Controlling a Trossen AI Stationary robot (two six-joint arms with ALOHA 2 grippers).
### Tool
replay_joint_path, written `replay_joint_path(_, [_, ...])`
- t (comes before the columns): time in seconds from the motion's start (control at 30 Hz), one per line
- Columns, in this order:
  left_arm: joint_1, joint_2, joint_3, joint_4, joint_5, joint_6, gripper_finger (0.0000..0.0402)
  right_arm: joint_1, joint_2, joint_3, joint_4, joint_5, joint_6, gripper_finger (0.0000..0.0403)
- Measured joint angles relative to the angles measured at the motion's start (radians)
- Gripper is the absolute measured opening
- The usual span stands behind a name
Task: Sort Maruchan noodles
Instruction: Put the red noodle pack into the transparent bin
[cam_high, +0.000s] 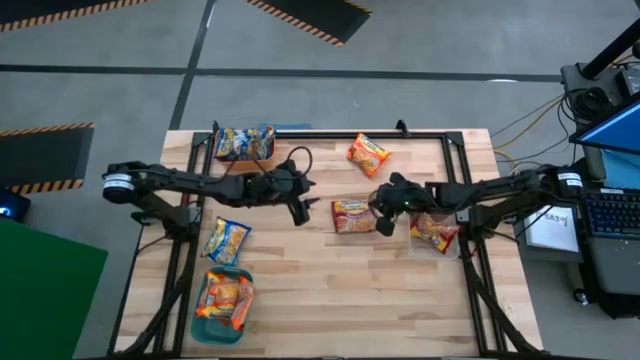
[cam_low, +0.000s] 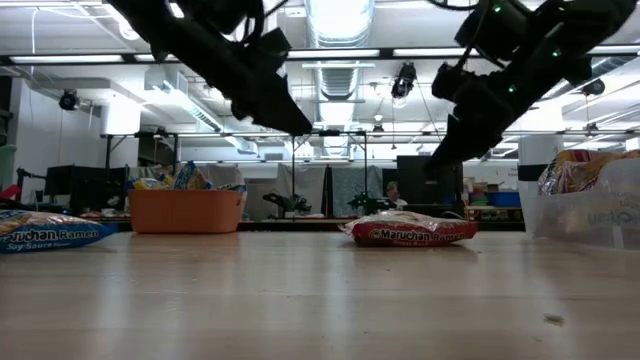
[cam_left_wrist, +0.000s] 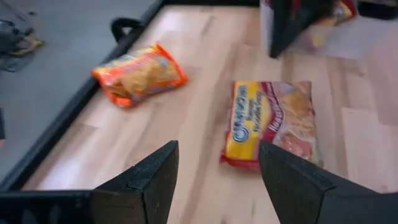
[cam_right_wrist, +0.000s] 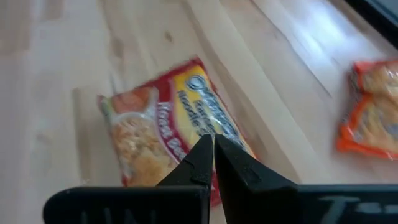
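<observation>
Flat red-and-yellow crinkly plastic ramen packet (cam_high: 353, 215) mid-table; left gripper (cam_high: 300, 211) just beside it, fingers apart; right gripper (cam_high: 384, 224) at its opposite edge, fingers together.

"Maruchan" read in white on the red ramen packet (cam_low: 408, 232) at mid-table, "Maruchan Ramen" with a smaller "Soy Sauce" line on the blue ramen packet (cam_low: 45, 232) at the table's edge, other packets' print too blurred
</observation>
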Motion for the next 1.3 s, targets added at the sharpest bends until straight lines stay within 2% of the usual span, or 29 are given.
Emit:
replay_joint_path(0.3, [0.0,0.176,0.0,0.149,0.119,0.016,0.0204,-0.054,0.026,0.131,-0.232,-0.001,0.145,0.0009])
replay_joint_path(0.47, [-0.006,0.255,0.0,0.261,0.15,0.019,0.0204,-0.08,0.028,0.203,-0.394,-0.013,0.266,0.0009])
replay_joint_path(0.57, [-0.012,0.285,0.001,0.313,0.151,0.019,0.0204,-0.104,0.028,0.23,-0.455,-0.066,0.346,0.0009])
replay_joint_path(0.7, [-0.022,0.316,0.001,0.369,0.152,0.019,0.0204,-0.128,0.025,0.231,-0.467,-0.187,0.389,0.001])
replay_joint_path(0.77, [-0.028,0.331,0.001,0.382,0.152,0.019,0.0204,-0.13,0.026,0.231,-0.467,-0.211,0.418,0.0016])
replay_joint_path(0.87, [-0.036,0.346,0.001,0.389,0.152,0.025,0.0203,-0.13,0.038,0.231,-0.468,-0.211,0.463,0.0041])
replay_joint_path(1.0, [-0.044,0.383,0.002,0.428,0.17,0.037,0.019,-0.13,0.077,0.231,-0.464,-0.206,0.527,0.0095])
replay_joint_path(1.2, [-0.048,0.41,0.002,0.454,0.183,0.038,0.0141,-0.135,0.176,0.243,-0.432,-0.188,0.542,0.0177])
replay_joint_path(1.3, [-0.047,0.422,0.002,0.459,0.249,0.052,0.0111,-0.161,0.224,0.262,-0.429,-0.184,0.533,0.0212])
